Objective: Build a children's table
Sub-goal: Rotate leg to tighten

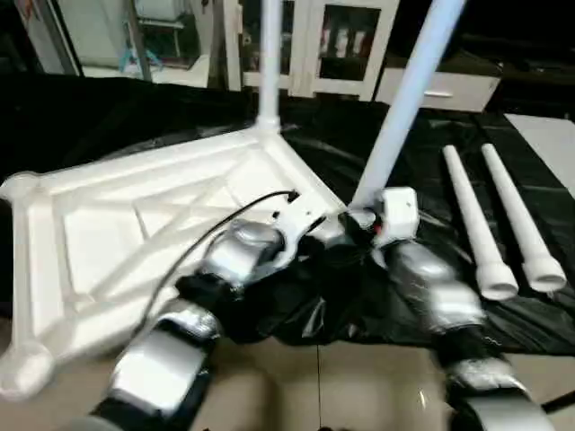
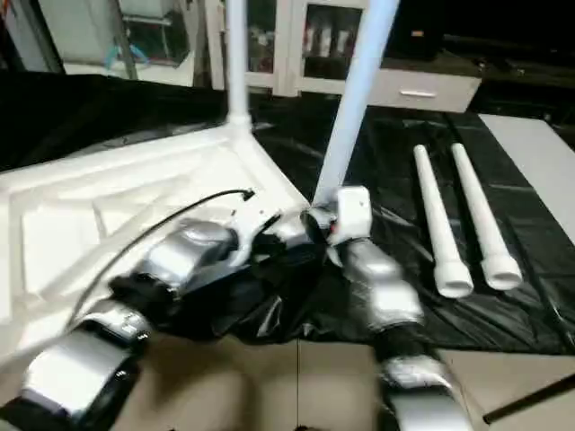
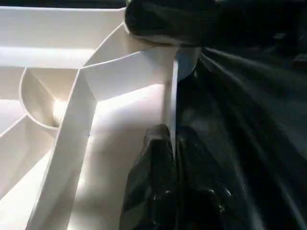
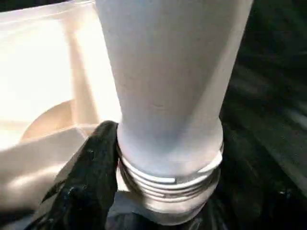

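Note:
The white tabletop [image 1: 135, 233] lies ribbed side up on the black-covered surface. One white leg [image 1: 269, 63] stands upright in its far corner socket. A second leg [image 1: 404, 99] leans to the right at the near right corner, and its threaded end [image 4: 168, 187] shows at the socket. My right gripper [image 1: 358, 221] is shut on this leg's base, one black finger [image 4: 88, 177] lying against it. My left gripper [image 1: 310, 223] is shut on the tabletop's thin edge wall [image 3: 170, 96] beside that corner. Two more legs [image 1: 476, 224] [image 1: 521, 220] lie side by side to the right.
The black cover [image 1: 431, 296] is wrinkled under my wrists and ends at the front edge, with beige floor [image 1: 314, 386] below. White cabinets [image 1: 350, 45] stand behind. A pale panel [image 1: 548, 135] lies far right. A dark rod [image 2: 530, 400] crosses the floor.

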Motion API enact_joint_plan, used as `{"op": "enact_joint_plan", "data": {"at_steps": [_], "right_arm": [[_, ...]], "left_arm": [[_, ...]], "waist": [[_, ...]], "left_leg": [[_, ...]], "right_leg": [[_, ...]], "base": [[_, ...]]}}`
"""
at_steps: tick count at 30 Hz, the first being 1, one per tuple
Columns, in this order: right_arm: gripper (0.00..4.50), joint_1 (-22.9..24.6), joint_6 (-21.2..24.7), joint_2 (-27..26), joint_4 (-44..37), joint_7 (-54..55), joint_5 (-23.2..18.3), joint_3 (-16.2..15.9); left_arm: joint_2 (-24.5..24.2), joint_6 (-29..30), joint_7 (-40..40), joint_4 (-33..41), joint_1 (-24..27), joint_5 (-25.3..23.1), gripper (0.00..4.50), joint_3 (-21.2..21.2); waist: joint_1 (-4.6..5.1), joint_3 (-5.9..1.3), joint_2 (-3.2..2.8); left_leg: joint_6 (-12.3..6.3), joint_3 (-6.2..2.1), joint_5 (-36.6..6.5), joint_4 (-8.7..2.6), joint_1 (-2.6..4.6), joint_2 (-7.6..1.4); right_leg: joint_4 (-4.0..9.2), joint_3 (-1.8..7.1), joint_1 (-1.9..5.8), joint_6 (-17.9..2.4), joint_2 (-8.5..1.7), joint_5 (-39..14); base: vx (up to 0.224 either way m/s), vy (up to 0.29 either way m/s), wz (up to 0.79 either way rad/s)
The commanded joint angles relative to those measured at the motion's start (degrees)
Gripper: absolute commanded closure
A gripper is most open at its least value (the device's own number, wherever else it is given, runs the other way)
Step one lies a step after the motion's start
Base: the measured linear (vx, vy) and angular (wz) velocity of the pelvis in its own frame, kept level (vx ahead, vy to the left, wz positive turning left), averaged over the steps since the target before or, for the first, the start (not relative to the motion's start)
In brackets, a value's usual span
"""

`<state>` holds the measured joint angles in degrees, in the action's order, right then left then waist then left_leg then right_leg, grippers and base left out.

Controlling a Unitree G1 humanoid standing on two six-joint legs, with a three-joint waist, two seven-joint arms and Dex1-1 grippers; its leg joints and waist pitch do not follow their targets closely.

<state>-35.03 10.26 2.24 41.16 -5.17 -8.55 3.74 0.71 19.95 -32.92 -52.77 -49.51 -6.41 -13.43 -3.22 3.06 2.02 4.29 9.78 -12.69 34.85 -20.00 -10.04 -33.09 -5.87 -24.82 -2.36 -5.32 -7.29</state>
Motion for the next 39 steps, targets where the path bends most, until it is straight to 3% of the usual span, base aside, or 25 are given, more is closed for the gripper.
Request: {"op": "enact_joint_plan", "data": {"at_steps": [1,2,6,9,10,11,12,13,15,19,21,22,25,26,27,29,32,35,39], "right_arm": [[1.78,-1.07,-1.06,-3.35,4.06,2.77,0.06,-0.67],[1.78,-2.44,-2.48,-4.71,5.91,4.05,0.55,-0.59],[1.78,-4.93,-5.25,-6.97,8.8,3.0,0.1,0.01],[1.08,-5.03,-7.53,-7.37,8.4,-0.66,-1.01,0.28],[1.07,-4.65,-8.52,-6.3,7.29,-2.18,-0.81,0.1],[0.85,-4.58,-8.58,-6.12,7.12,-2.27,-0.78,0.08],[0.85,-4.33,-8.81,-5.37,6.49,-2.88,-0.71,0.04],[0.72,-3.35,-8.47,-3.67,4.33,-5.11,-0.53,-0.57],[0.61,-2.37,-7.95,-2.2,2.27,-7.16,-0.25,-1.26],[0.35,3.55,-3.69,7.94,-8.36,-19.94,2.3,-6.8],[0.35,6.73,-1.33,13.64,-14.15,-26.74,1.24,-7.71],[0.35,7.43,-0.41,14.64,-15.64,-28.67,0.24,-7.53],[0.35,10.49,2.24,19.45,-22.14,-36.28,-2.93,-7.95],[0.35,11.22,2.5,20.69,-23.53,-37.93,-3.33,-8.23],[0.35,13.41,4.81,24.51,-27.79,-42.99,-5.17,-9.03],[0.35,14.68,7.52,26.54,-30.61,-46.13,-7.08,-9.63],[0.35,15.39,8.77,27.58,-32.04,-48.73,-7.85,-10.44],[0.35,14.7,7.68,26.71,-30.67,-48.51,-4.91,-11.7],[0.35,13.9,8.88,25.96,-30.03,-48.68,-5.86,-12.17]], "left_arm": [[1.47,-2.32,8.14,-1.77,-1.75,1.58,4.5,3.62],[2.03,-3.32,9.69,-3.11,-2.46,1.31,4.5,3.69],[2.36,-4.58,9.27,-4.56,-3.44,0.94,4.5,3.34],[1.81,-4.84,6.98,-4.34,-3.28,0.85,4.5,2.93],[1.06,-5.91,4.19,-4.23,-2.91,0.53,4.5,2.15],[0.97,-6.15,3.82,-4.2,-2.85,0.47,4.5,2.01],[0.6,-6.82,2.32,-4.16,-2.61,0.28,4.5,1.52],[-0.35,-7.42,-0.87,-3.55,-1.9,-0.2,4.5,0.29],[-1.2,-7.75,-3.51,-2.9,-1.27,-0.7,4.5,-0.84],[-6.36,-7.69,-18.59,3.21,2.89,-0.88,4.5,-5.79],[-9.21,-8.63,-23.73,5.11,4.15,-1.04,4.5,-7.58],[-9.79,-8.99,-24.79,5.44,4.36,-0.98,4.5,-7.92],[-12.24,-10.72,-30.65,7.58,5.38,-0.03,4.5,-9.04],[-12.9,-11.44,-32.32,8.26,5.68,0.26,4.5,-9.37],[-15.04,-11.6,-38.43,11.44,6.72,1.75,4.5,-10.37],[-16.19,-10.2,-42.0,14.35,7.51,2.67,4.5,-10.74],[-16.72,-9.45,-43.88,15.49,7.65,2.81,4.5,-11.08],[-16.35,-11.03,-43.37,13.6,6.54,1.78,4.5,-11.08],[-16.32,-10.79,-43.22,13.99,6.35,2.01,4.5,-11.23]], "waist": [[-0.07,-4.21,-0.23],[0.03,-4.29,0.01],[-0.17,-4.5,-0.04],[-0.31,-4.58,-0.18],[-0.2,-4.57,0.2],[-0.09,-4.58,0.16],[0.16,-4.73,0.23],[0.25,-4.65,0.07],[0.08,-4.67,0.04],[-0.7,-4.52,0.0],[-1.07,-4.31,-0.02],[-1.72,-4.29,-0.16],[-1.88,-4.16,-0.07],[-2.14,-4.1,0.0],[-2.1,-3.97,-0.02],[-2.18,-4.05,-0.42],[-2.19,-4.11,-0.38],[-2.22,-4.1,-0.36],[-2.38,-4.26,-0.31]], "left_leg": [[-2.67,-0.56,-9.04,-4.14,-0.09,-1.77],[-3.29,-0.62,-8.47,-4.22,-0.28,-1.85],[-4.94,-0.54,-6.73,-4.18,-0.39,-1.96],[-6.57,-0.4,-5.21,-4.09,-0.25,-2.19],[-6.98,-0.34,-5.54,-4.03,-0.39,-2.1],[-7.31,-0.5,-5.69,-4.1,-0.7,-2.06],[-7.81,-0.53,-4.97,-4.0,-1.02,-1.94],[-8.16,-0.37,-4.69,-3.92,-0.56,-2.04],[-8.94,-0.35,-3.59,-3.9,-0.49,-2.12],[-10.24,-0.41,-1.12,-3.87,-0.26,-2.59],[-10.05,-0.23,-2.46,-3.88,-0.13,-2.73],[-9.5,-0.22,-3.78,-3.98,0.29,-2.93],[-7.69,-0.38,-6.54,-4.32,0.09,-2.87],[-7.22,-0.32,-7.48,-4.38,0.43,-3.1],[-6.84,-0.35,-7.88,-4.42,0.38,-3.08],[-6.23,-0.53,-8.29,-4.63,0.02,-3.25],[-5.33,-0.42,-8.42,-4.49,0.18,-3.13],[-4.43,-0.47,-7.83,-4.48,-0.01,-3.03],[-4.16,-0.5,-6.63,-4.41,0.03,-3.05]], "right_leg": [[5.02,2.24,3.93,-6.24,-3.49,-24.64],[4.68,2.22,4.11,-6.28,-3.35,-23.03],[3.96,2.39,4.18,-7.94,-3.42,-18.41],[3.34,2.56,4.21,-10.64,-3.5,-13.8],[3.34,2.55,4.31,-10.69,-3.53,-13.71],[3.19,2.5,4.63,-10.67,-3.65,-13.9],[3.2,2.44,4.9,-10.21,-3.74,-14.09],[3.43,2.47,4.39,-10.53,-3.7,-14.19],[3.28,2.42,4.46,-10.93,-3.56,-13.57],[2.66,2.5,4.52,-12.22,-3.47,-10.59],[2.84,2.72,4.37,-12.21,-3.57,-11.76],[2.99,2.82,4.26,-11.81,-3.64,-13.1],[3.49,2.78,4.45,-10.54,-3.75,-16.57],[3.73,2.93,4.26,-9.92,-3.77,-17.29],[3.58,2.97,4.18,-10.13,-3.82,-17.5],[3.49,2.98,4.47,-10.35,-3.83,-16.67],[3.57,2.96,4.27,-10.51,-3.81,-16.88],[3.63,2.91,4.29,-10.01,-3.82,-17.51],[3.29,2.95,4.32,-10.27,-3.81,-15.88]], "base": [[0.0,0.0,0.0],[0.0,0.0,0.0],[0.0,0.0,0.0],[0.0,0.0,0.0],[0.0,0.0,0.0],[0.0,0.0,0.0],[0.0,0.0,0.0],[0.0,0.0,0.0],[0.0,0.0,0.0],[0.0,0.0,0.0],[0.0,0.0,0.0],[0.0,0.0,0.0],[0.0,0.0,0.0],[0.0,0.0,0.0],[0.0,0.0,0.0],[0.0,0.0,0.0],[0.0,0.0,0.0],[0.0,0.0,0.0],[0.0,0.0,0.0]]}}
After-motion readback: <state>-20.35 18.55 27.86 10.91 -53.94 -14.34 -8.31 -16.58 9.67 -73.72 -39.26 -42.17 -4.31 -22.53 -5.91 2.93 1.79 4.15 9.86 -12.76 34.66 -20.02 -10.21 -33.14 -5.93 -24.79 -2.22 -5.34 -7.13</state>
